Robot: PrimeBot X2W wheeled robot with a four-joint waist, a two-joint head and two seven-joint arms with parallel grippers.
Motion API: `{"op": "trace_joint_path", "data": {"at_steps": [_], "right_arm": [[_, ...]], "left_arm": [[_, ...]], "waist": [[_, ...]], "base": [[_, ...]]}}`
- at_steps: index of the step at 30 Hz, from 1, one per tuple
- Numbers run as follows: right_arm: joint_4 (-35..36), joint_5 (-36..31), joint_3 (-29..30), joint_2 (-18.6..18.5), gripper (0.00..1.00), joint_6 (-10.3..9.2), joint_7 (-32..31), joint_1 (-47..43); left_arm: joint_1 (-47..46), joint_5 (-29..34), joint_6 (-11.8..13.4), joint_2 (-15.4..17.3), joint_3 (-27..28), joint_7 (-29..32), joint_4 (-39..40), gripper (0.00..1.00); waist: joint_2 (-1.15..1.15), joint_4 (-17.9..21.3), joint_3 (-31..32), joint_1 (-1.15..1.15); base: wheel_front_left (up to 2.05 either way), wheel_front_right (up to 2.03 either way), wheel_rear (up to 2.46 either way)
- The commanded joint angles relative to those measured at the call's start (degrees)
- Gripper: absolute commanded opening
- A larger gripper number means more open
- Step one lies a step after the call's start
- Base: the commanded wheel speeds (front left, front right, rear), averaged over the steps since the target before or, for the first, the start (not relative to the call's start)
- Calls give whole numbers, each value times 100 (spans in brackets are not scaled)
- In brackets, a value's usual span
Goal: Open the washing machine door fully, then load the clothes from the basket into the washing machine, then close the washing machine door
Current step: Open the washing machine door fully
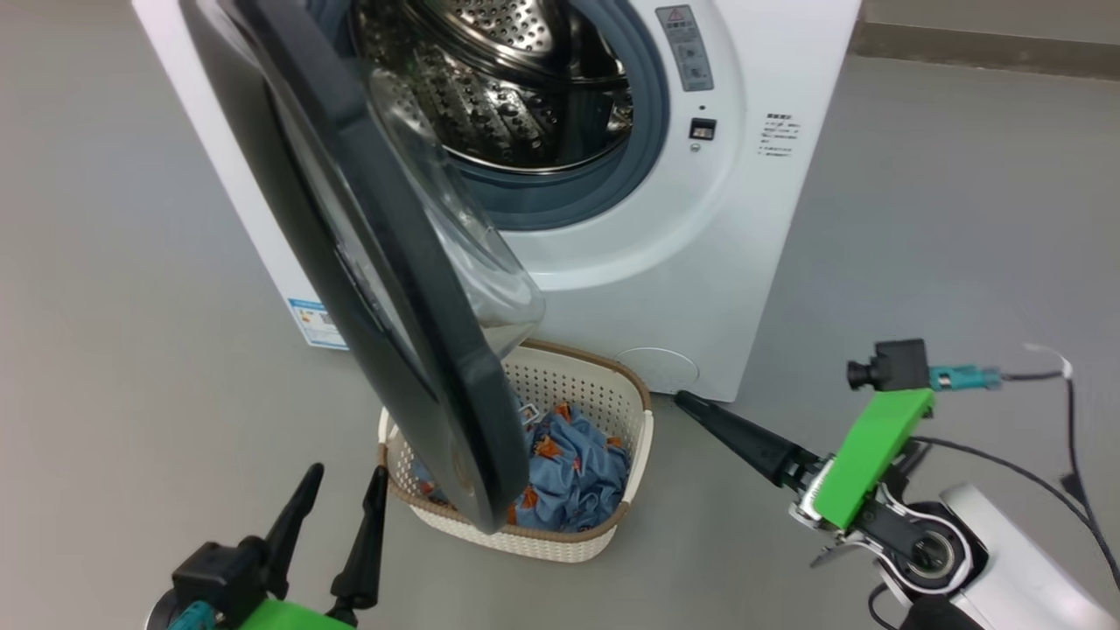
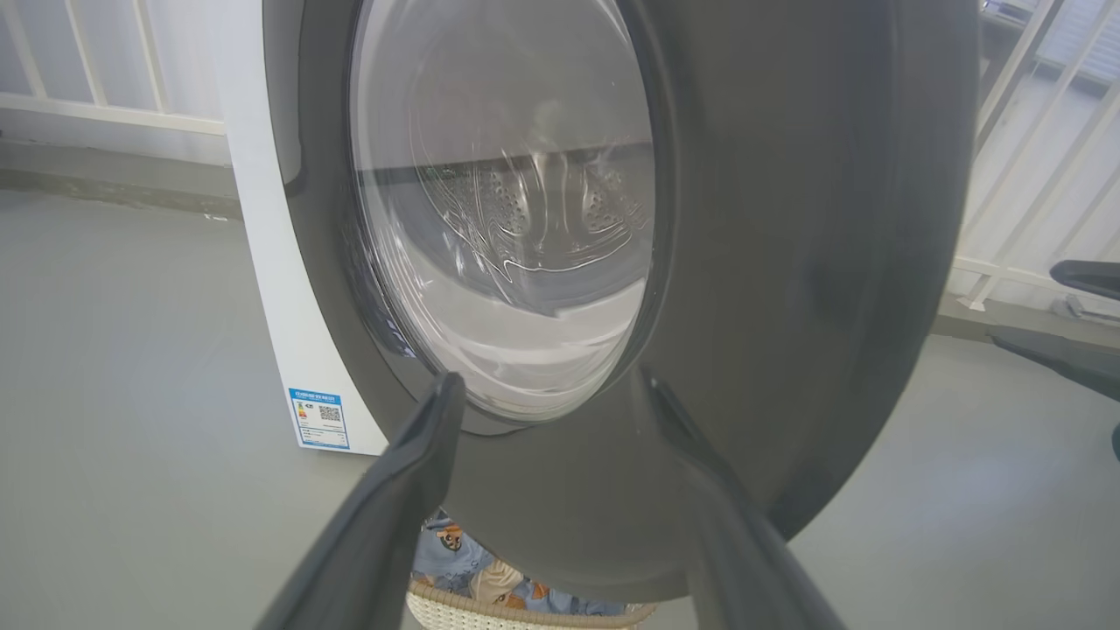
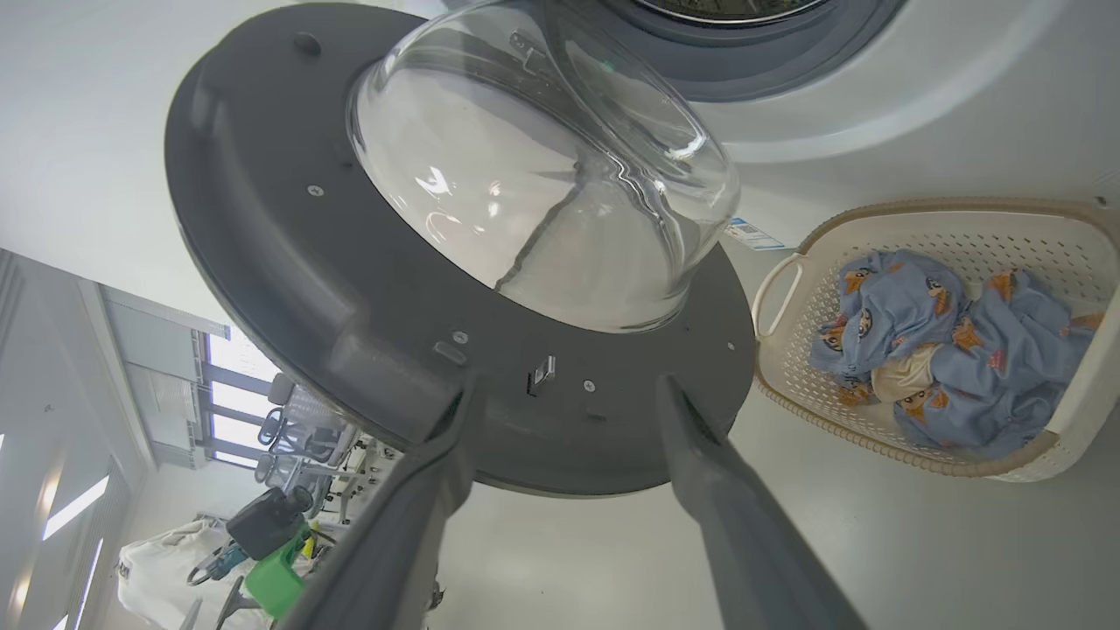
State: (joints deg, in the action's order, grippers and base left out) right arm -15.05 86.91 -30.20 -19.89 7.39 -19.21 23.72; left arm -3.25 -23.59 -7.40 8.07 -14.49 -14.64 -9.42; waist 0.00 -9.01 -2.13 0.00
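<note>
Evidently the large round door [image 1: 350, 219], glossy black rim around a bulging glass bowl, stands half-swung from the white washing machine [image 1: 770, 175], overhanging the cream perforated basket [image 1: 643, 411] of light blue clothes [image 1: 573, 472]. The left gripper [image 1: 347, 472] and right gripper [image 3: 567, 394] flank the door, fingers spread and empty, likely to push it wider.

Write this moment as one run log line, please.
door: partly open | clothes: in basket | drum: no clothes seen | left jaws: open | right jaws: open, clear of door
</note>
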Motion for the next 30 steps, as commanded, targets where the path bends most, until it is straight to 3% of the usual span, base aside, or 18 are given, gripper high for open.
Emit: {"op": "trace_joint_path", "data": {"at_steps": [1, 8, 30], "right_arm": [[137, 77, 41, -61, 100, 10, 92, -85], [168, -102, 57, -370, 100, 10, 516, -387], [-545, -960, -498, -1380, 100, 10, 2734, -962]], "left_arm": [[-61, -16, -9, 111, 246, -36, 140, 100], [47, 10, -9, 133, 372, -36, 176, 100], [206, 48, -9, 112, 669, -36, 218, 100]], "waist": [[0, 72, 38, 0], [0, 271, 64, 0], [0, 694, 113, 0]], "base": [[0, 0, 0], [0, 0, 0], [0, 0, 0]]}}
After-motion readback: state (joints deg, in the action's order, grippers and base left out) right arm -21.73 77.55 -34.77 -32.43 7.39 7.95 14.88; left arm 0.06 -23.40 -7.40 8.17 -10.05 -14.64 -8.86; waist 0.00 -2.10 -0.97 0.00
